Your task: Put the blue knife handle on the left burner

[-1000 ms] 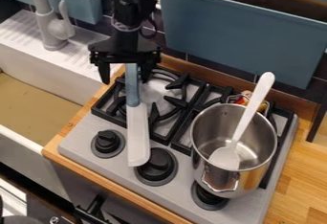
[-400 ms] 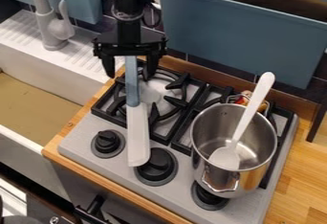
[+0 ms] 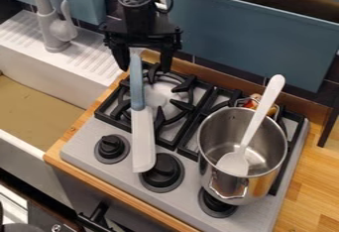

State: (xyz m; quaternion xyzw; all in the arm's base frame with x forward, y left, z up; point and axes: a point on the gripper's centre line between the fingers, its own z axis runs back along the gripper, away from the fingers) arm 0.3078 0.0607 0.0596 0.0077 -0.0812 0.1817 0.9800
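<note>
Three black knobs (image 3: 111, 147) are lining the front of the stove (image 3: 189, 196) in the lower middle of the frame, where the wooden counter (image 3: 126, 196) is bordering it. Toward the lower right, a shiny metal pot (image 3: 228, 189) is standing on the stove, and a white spoon (image 3: 259, 114) is leaning inside it, its handle rising past the rim toward the upper right. Left of the pot, the knife (image 3: 143, 144) is lying lengthwise, its pale blade pointing down the frame and ending beside the middle knob. Farther back, its blue handle (image 3: 137, 89) is stretching over the left side of the left burner (image 3: 171, 108), the far end passing beyond the black grate. To the left, the white sink (image 3: 39, 85) is running along the edge of the frame. Above the burner, in the upper middle, the gripper (image 3: 144, 69) is hanging with its fingers spread wide apart; the far end of the handle is showing between them, close beside the left one, with a gap only on the right. Farthest back, a grey faucet (image 3: 46, 25) is rising at the upper left, and a large blue bin (image 3: 248, 42) is filling the upper right.
</note>
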